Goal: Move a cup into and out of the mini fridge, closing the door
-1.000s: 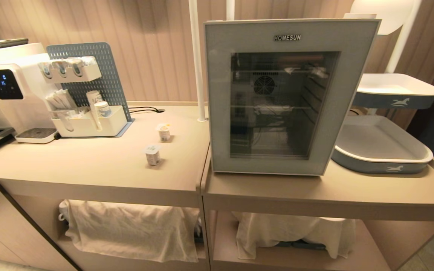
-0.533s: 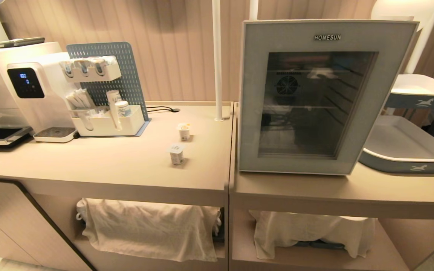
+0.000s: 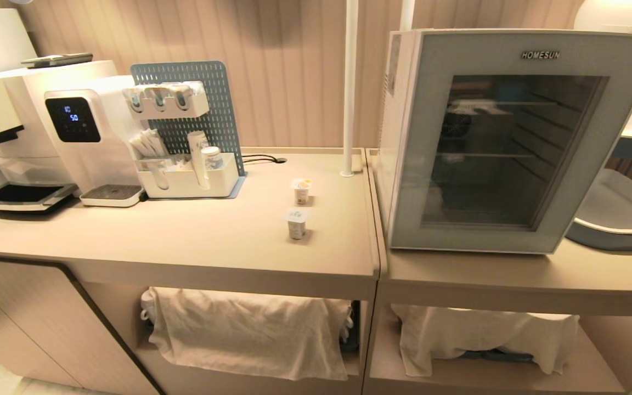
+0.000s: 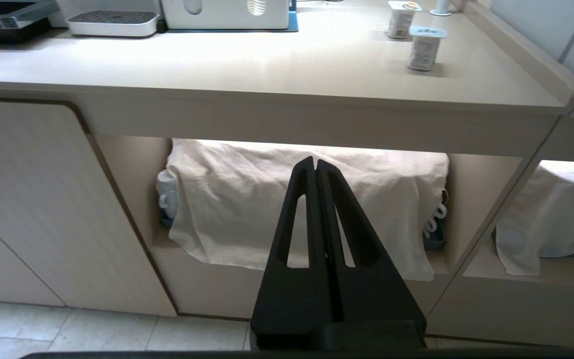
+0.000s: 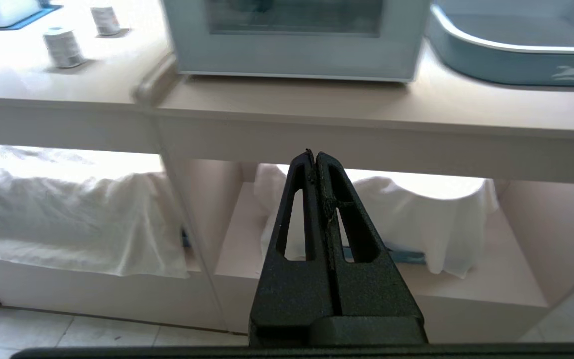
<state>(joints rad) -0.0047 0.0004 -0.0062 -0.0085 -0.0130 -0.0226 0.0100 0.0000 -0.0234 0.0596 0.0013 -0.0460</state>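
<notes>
Cups (image 3: 297, 224) stand on the table (image 3: 195, 241), left of the mini fridge (image 3: 398, 109); its door (image 3: 513, 142) is shut. Both grippers' jaws are closed, empty, below table level. Moving step: going left, away from the mini fridge.

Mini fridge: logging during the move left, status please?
Left claw and right claw shut, empty, low before the counter. Mini fridge door closed. Two cups on the counter; nothing blocks.

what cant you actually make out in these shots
- Print on the two cups: head view, too small.
- Mini fridge contents: head view, dark reflective glass in the door.
- What lies under the cloths: wrist views, covered.
- Tray: head view, cut by the edge.
</notes>
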